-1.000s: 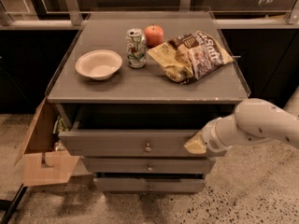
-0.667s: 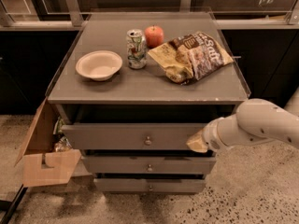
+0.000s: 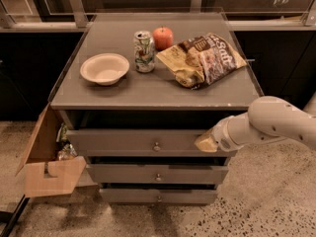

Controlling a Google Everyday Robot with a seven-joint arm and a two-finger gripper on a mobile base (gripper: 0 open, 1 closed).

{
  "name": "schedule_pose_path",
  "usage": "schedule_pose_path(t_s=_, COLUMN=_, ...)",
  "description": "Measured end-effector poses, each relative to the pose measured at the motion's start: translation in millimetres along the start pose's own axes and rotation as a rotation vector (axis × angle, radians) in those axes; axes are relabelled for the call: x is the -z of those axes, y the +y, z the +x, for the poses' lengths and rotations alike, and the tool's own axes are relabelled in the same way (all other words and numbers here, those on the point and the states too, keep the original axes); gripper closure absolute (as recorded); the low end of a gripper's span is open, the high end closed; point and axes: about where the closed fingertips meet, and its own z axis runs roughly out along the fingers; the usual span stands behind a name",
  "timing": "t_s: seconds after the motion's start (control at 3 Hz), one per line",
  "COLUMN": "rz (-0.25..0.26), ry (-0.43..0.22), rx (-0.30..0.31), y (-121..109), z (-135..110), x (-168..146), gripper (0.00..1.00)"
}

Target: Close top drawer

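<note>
The top drawer (image 3: pixel 133 142) is a wide grey panel with a small round metal knob (image 3: pixel 156 146) at its centre. It stands pulled out a little from the grey cabinet (image 3: pixel 148 90), with a dark gap above it. My gripper (image 3: pixel 206 142) comes in from the right on a white arm (image 3: pixel 269 122) and rests against the right end of the drawer front.
Two more grey knobbed drawers (image 3: pixel 157 174) lie below. On the cabinet top stand a white bowl (image 3: pixel 104 68), a soda can (image 3: pixel 144 44), a red apple (image 3: pixel 163 37) and a chip bag (image 3: pixel 202 58). An open cardboard box (image 3: pixel 47 167) sits at the cabinet's left on the speckled floor.
The top drawer has slid further in toward the cabinet, with my gripper staying against its right end.
</note>
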Motion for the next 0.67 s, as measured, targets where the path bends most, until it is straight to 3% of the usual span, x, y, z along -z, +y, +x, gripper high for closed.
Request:
schedule_pose_path(t_s=0.33, rz=-0.001, ry=0.000, rx=0.001, y=1, z=0, x=0, gripper=0.59)
schedule_pose_path(t_s=0.67, rz=-0.016, ry=0.014, rx=-0.041, y=40, z=25, x=14, gripper=0.28)
